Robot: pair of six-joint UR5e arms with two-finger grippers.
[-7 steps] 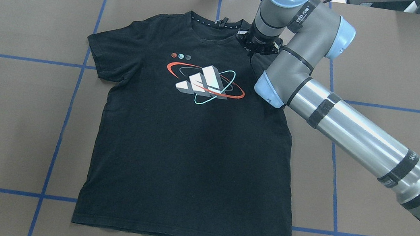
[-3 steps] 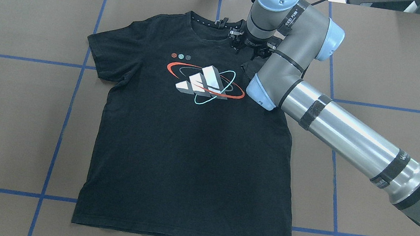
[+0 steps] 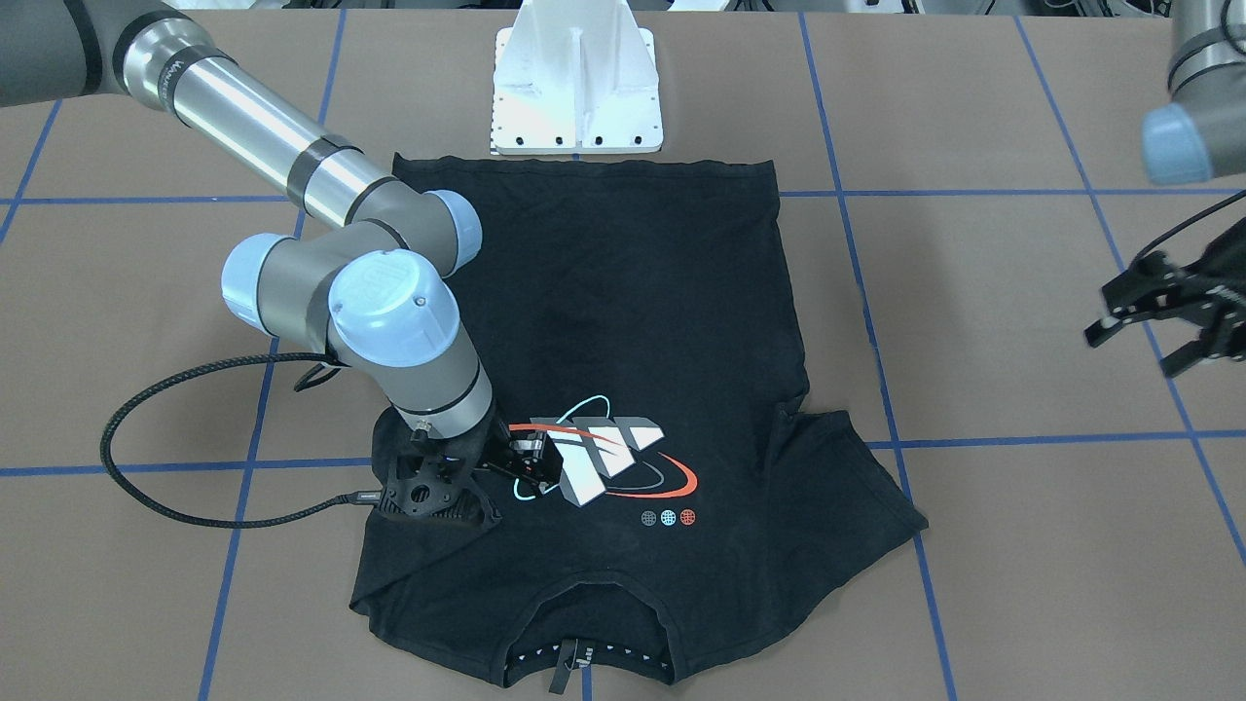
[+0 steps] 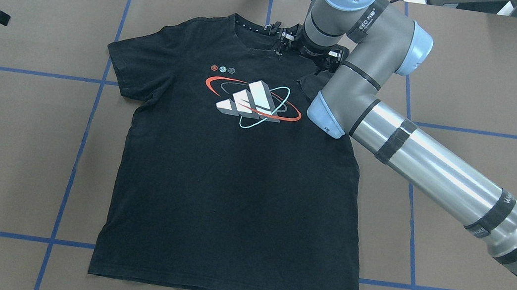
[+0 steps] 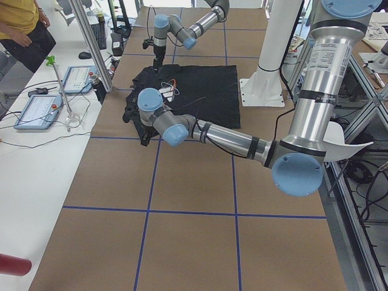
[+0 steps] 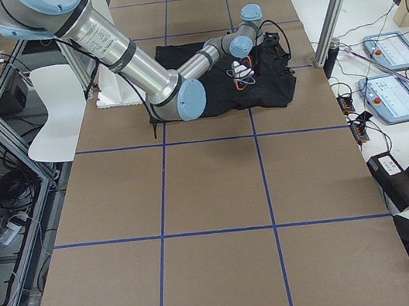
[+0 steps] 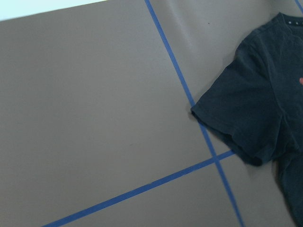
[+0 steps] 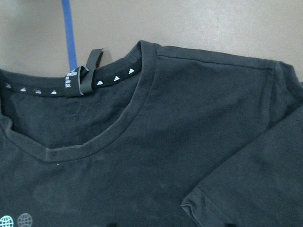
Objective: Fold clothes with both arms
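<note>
A black short-sleeved T-shirt (image 4: 233,186) lies face up in the middle of the brown bench (image 4: 15,133), hem nearest the white mounting base (image 3: 576,88) and collar (image 8: 118,78) at the far edge. Its chest graphic (image 4: 252,99) shows three slanted white-and-grey bars ringed by red and teal orbits, with three small dots (image 4: 223,69) up to its left. White triangles line the inner collar, where a grey neck loop (image 8: 78,80) carries marks too small to read. White lettering on the black bands (image 4: 506,197) of the right arm (image 4: 426,162) is only partly legible.

That arm reaches in from the near right, elbow bent and wrist pointing down over the shirt's right shoulder. The right claw (image 3: 531,465) sits low beside the graphic (its jaws cannot be made out). The right sleeve (image 4: 309,79) lies doubled inward onto the chest; the left sleeve (image 4: 137,64) is spread flat. The left arm (image 3: 1197,88) hangs well clear at the far left, its claw (image 3: 1137,346) spread wide and holding nothing above the blue tape lines (image 4: 83,142).
</note>
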